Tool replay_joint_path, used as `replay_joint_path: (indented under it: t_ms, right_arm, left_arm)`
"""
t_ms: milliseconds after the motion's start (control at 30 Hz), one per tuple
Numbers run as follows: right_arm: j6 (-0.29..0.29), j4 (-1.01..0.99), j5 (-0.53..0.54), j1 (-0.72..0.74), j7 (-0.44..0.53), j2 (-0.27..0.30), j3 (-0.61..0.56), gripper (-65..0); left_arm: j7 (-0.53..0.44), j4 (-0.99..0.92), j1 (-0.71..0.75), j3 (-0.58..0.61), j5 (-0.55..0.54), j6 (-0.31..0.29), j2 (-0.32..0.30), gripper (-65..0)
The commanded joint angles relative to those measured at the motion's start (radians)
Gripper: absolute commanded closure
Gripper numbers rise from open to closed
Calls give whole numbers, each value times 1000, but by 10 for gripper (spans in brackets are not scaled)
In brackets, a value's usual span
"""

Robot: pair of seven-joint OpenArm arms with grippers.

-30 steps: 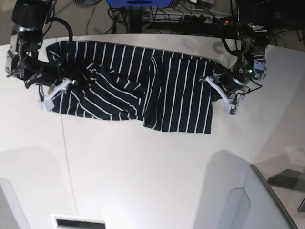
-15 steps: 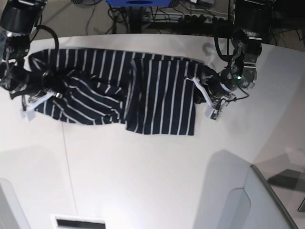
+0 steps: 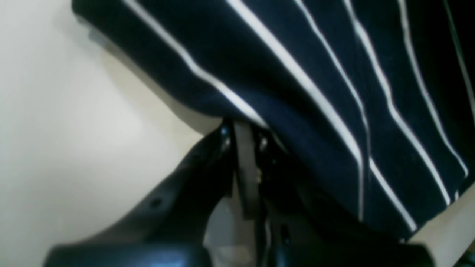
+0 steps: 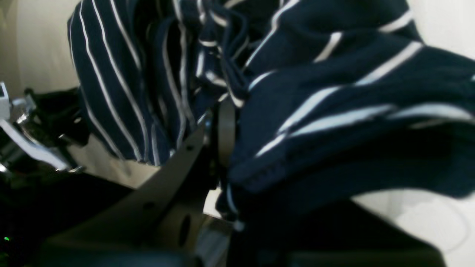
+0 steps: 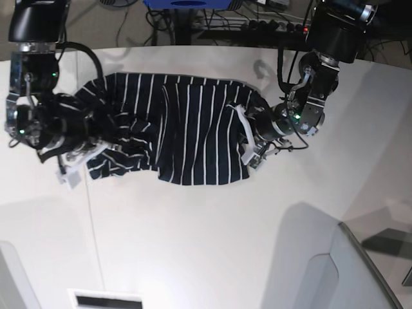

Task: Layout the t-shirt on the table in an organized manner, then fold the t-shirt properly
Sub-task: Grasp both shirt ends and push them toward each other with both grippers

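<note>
The t-shirt, dark navy with thin white stripes, lies bunched across the far half of the white table. My left gripper holds the shirt's edge on the base view's right. In the left wrist view its fingers are shut on a fold of the t-shirt just above the table. My right gripper is at the crumpled end on the base view's left. There the right gripper is shut on gathered t-shirt fabric.
A thin seam line runs down the table. A pale grey raised object stands at the near right corner, and a white piece with a dark slot sits at the near edge. Cables and power strips lie beyond the far edge.
The right gripper swung outward, then came back inward and closed on the shirt's end. The left gripper dragged its edge toward the middle, so the shirt now spans less width and is more bunched.
</note>
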Motion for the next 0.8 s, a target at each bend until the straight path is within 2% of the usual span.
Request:
replay_joint_path:
  t_ms: [0,133,267,333,567,767]
  right_arm:
    - [-2,32,21,16,10,-8,-13,-3]
    - [-26,45,20,41,10,-41,-90,-3]
    - [-118,45,20,72,10,-71,-162,-3]
    - [-137,45,20,86,12,-87,-188,-3]
    - [-144,26,20,93,75,-99,-283,-3]
    - [-144,-69,20,109,128,-99,-360,-3]
  left_arm:
    - [-20,14,-16,-1,-10,-4,1,0]
    - [-20,14,-16,-10,-10,-4,-2,0]
    - [-20,14,-17,-12,-10,-4,-9,0]
    - [-20,15,-13,-12,-10,-4,-22,0]
    - [-20,23,-7,-12,-10,-4,-38,0]
    - [-20,24,-7,-13,-10,-4,-43,0]
